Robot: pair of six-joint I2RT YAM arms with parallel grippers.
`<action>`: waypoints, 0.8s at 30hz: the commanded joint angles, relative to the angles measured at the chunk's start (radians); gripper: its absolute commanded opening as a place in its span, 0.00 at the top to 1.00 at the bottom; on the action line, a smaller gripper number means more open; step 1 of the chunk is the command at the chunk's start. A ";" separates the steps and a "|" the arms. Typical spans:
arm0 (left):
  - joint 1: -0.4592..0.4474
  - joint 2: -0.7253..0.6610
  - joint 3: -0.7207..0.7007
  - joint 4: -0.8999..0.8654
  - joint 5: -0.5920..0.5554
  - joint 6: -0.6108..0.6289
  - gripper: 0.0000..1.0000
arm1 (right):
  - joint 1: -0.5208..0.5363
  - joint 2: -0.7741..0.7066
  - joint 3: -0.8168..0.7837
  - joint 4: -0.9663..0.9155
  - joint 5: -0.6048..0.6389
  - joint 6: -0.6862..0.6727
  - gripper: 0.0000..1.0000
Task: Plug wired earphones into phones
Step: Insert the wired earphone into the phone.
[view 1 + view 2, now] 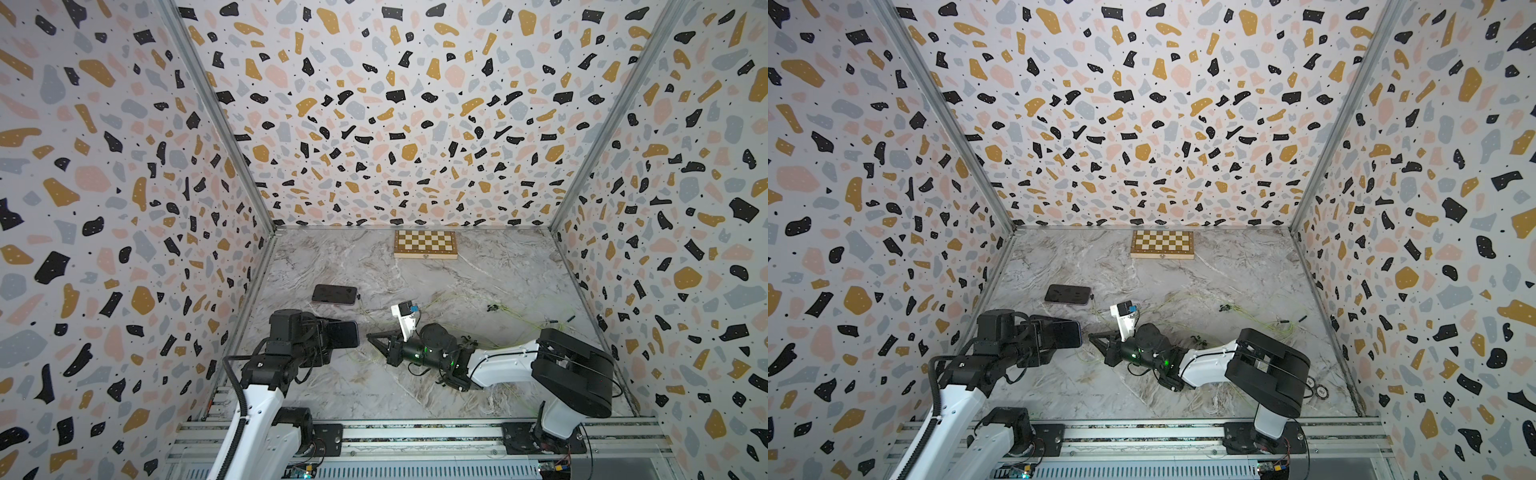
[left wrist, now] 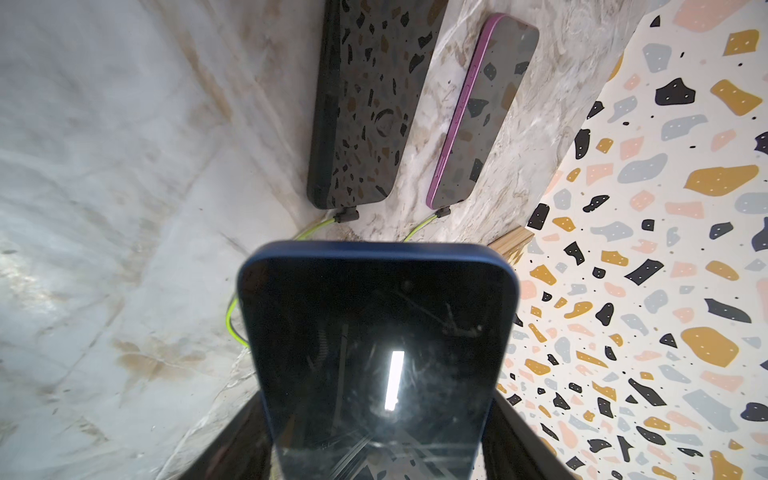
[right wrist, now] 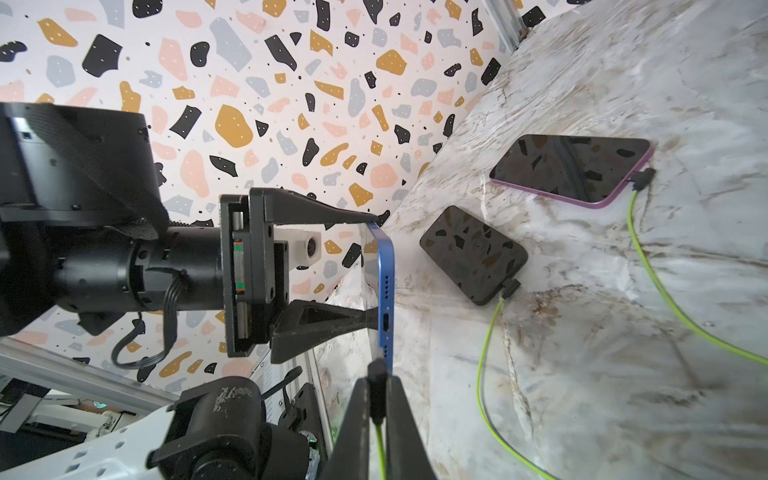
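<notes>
In a top view the left tool (image 1: 330, 337) grips the blue phone (image 1: 347, 334), raised near the desk's (image 1: 498, 257) left edge. The right tool (image 1: 371, 336) faces it, but its load is too small to see there.

The left wrist view hides the phone's port edge.

In the right wrist view the right tool pinches the plug (image 3: 377, 374) just off the port (image 3: 385, 320). I'd slide it along the edge until it lines up, then push straight.

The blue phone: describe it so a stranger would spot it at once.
Over the marble table, find the left arm. The blue phone is clamped in its jaws. The black phone and the purple phone lie flat with green cables plugged in; this one's port is empty.
</notes>
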 commanded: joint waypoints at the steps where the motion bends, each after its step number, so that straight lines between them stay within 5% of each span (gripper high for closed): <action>1: -0.006 -0.018 0.026 0.051 0.017 -0.037 0.43 | 0.011 0.008 0.045 0.060 0.012 0.003 1.00; 24: -0.010 -0.055 0.058 0.003 0.024 -0.028 0.42 | 0.011 0.030 0.091 0.006 0.054 -0.033 1.00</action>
